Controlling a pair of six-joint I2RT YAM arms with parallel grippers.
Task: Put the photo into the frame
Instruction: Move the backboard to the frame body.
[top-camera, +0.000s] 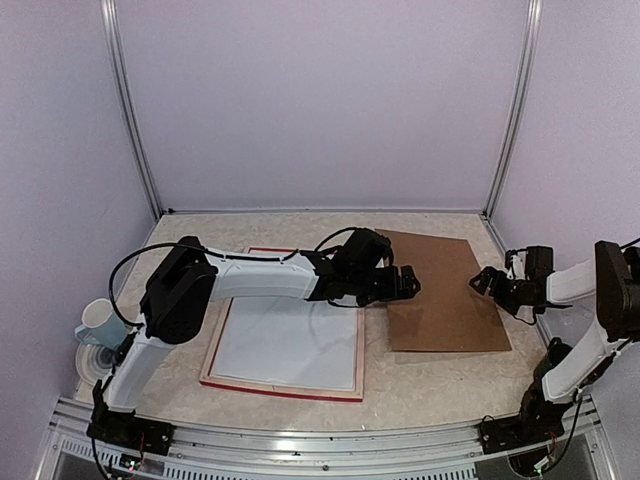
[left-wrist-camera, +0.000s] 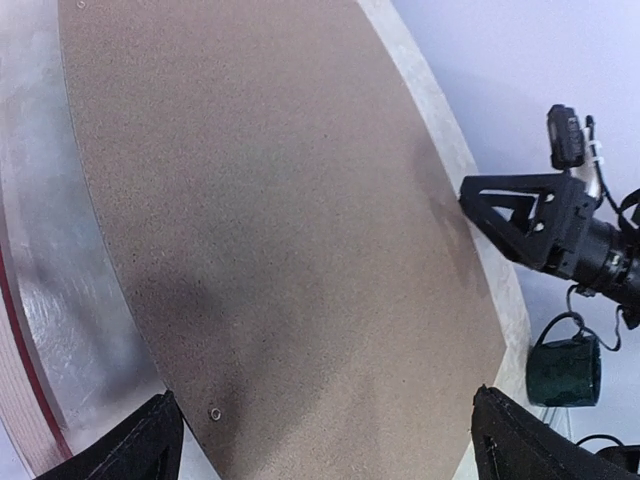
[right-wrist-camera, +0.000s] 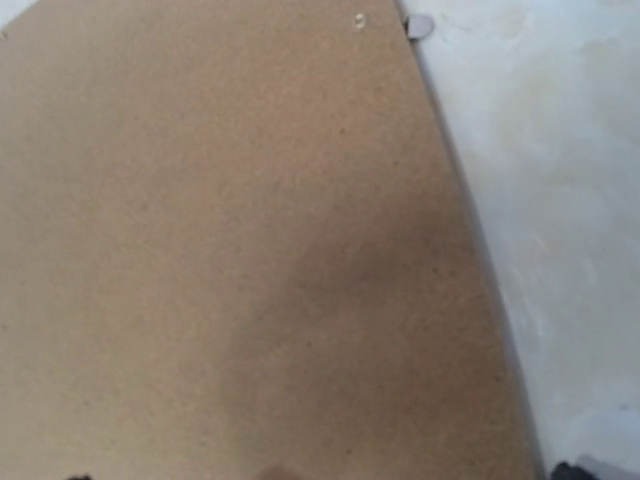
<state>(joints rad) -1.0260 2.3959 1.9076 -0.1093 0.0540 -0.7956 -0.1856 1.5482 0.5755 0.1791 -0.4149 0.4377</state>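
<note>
The frame lay flat on the tabletop, a white sheet filling its opening; whether this was the photo could not be told. The left pincer hung wide and empty over the brown backing panel; the right pincer gaped wide near its right edge.

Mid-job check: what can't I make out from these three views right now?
- Top view: the left arm hides the far right corner of the frame; the underside of the white sheet faces down, unseen.
- Right wrist view: the fingers of the right hand are almost wholly cut off at the bottom edge; the blurred brown panel fills the picture.
- Left wrist view: the right arm is partly cut off at the right edge.
</note>
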